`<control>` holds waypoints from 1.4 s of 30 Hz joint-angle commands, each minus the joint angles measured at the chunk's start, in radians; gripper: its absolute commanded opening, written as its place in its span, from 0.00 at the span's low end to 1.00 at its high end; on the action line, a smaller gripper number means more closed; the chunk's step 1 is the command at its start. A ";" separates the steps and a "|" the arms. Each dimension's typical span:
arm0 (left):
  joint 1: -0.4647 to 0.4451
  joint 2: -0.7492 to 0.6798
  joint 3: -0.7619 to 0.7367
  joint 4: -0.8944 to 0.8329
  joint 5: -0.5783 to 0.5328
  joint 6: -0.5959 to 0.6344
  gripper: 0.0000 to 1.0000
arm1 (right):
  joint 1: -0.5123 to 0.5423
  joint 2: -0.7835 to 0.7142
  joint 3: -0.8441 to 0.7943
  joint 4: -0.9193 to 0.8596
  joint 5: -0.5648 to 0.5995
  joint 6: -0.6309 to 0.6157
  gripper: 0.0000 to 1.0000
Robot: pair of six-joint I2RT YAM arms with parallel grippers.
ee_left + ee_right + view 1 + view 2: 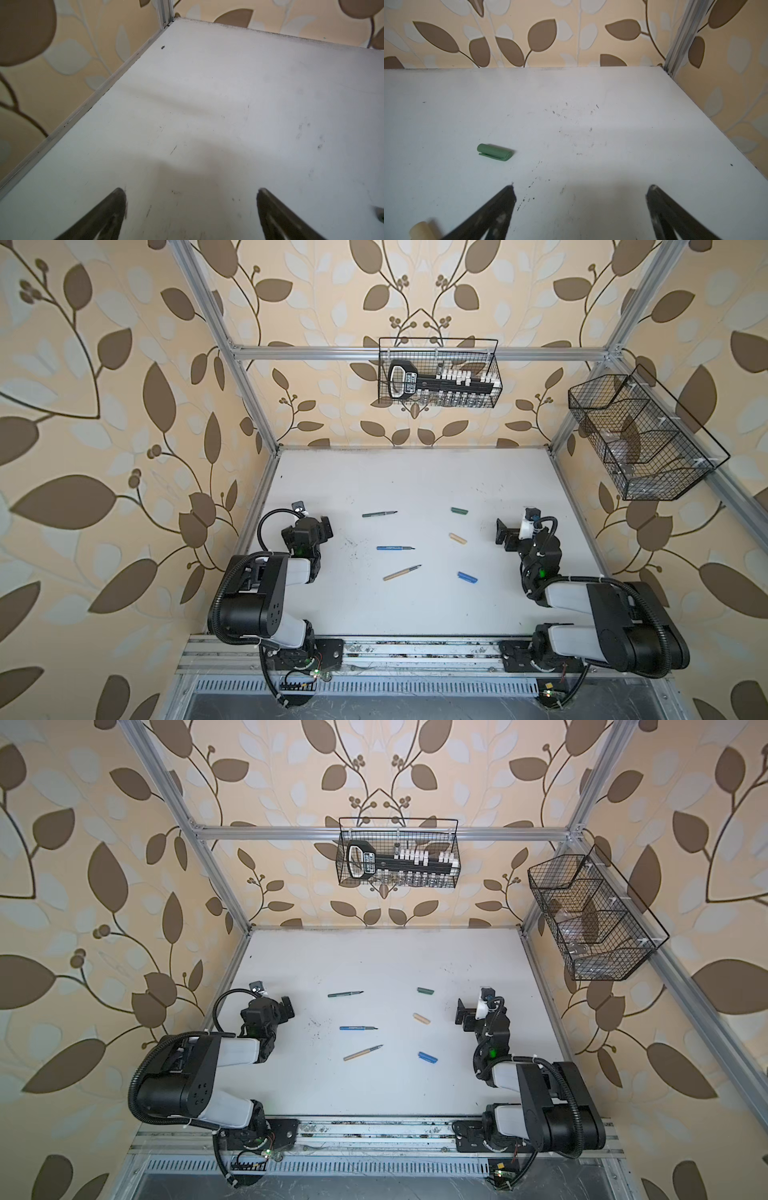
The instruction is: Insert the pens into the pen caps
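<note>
Three pens lie left of the table's middle in both top views, tips pointing right: green pen (379, 514) (345, 994), blue pen (395, 548), tan pen (402, 573). To their right lie three pen caps: green cap (459, 511) (494, 152), tan cap (457, 538) (421, 230) and blue cap (467, 577). My left gripper (327, 526) (191, 191) stands open and empty, left of the pens, over bare table. Right of the caps, my right gripper (502, 536) (581, 187) is also open and empty, nearest the tan cap.
The white table (415, 472) is boxed in by aluminium frame posts and wallpapered walls. A wire basket (438, 373) holding a tool hangs on the back wall. Another wire basket (640, 439) hangs at the right. A metal rail (415, 649) runs along the front edge.
</note>
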 commanded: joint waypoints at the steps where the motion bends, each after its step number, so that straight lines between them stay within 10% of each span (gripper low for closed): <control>1: -0.009 0.007 0.025 0.039 -0.024 0.014 0.99 | -0.001 0.010 0.024 0.030 -0.001 -0.018 1.00; 39: -0.010 0.004 0.027 0.035 -0.024 0.016 0.99 | 0.002 -0.003 0.036 0.016 0.027 -0.015 1.00; 42: -0.010 -0.016 0.058 -0.038 0.000 0.025 0.99 | 0.026 -0.084 0.152 -0.249 0.105 -0.010 1.00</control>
